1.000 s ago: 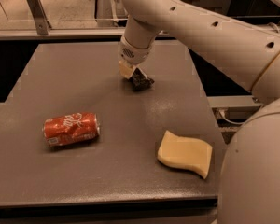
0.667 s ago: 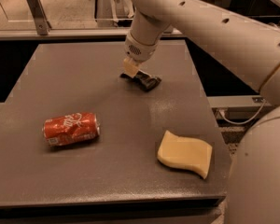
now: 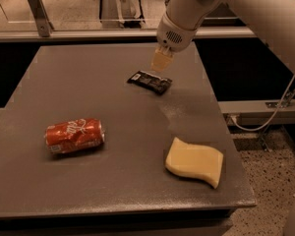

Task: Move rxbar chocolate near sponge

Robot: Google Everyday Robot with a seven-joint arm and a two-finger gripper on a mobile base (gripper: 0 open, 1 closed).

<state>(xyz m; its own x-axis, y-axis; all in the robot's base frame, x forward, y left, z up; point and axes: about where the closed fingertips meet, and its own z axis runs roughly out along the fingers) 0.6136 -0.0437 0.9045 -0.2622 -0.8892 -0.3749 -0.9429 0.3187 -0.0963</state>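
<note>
Camera view: the only view, looking down across the table [image 3: 88,82] from its near edge.
Landmark: the sponge [image 3: 193,162], pale yellow with wavy edges, lies flat near the table's near right corner. All places below are given from it.
Rxbar chocolate: the rxbar chocolate [image 3: 149,81], a small flat bar in a glossy black wrapper with white print at its left end, lies flat on the table. It is well beyond the sponge and slightly to its left, clearly apart from it, with bare table between the two. Its long side runs askew to the table's edges.
Pincer: the pincer [image 3: 161,60] points downward, farther from the sponge than the bar is, over the bar's far edge. Only its pale tip shows, and I cannot tell whether it stands apart or together. It is not clamped around the bar. The tip does not touch the wrapper.
Arm: the white arm [image 3: 246,9] comes in from the upper right, far beyond the sponge, and bends down to the pincer.
Soda can: a crushed red soda can [image 3: 74,134] lies on its side well to the left of the sponge and a little farther back.
Cable: a white cable [image 3: 280,107] hangs off the table, to the right of the sponge and beyond it.
Floor: the speckled floor [image 3: 270,181] lies right of the sponge, below the table's edge.
</note>
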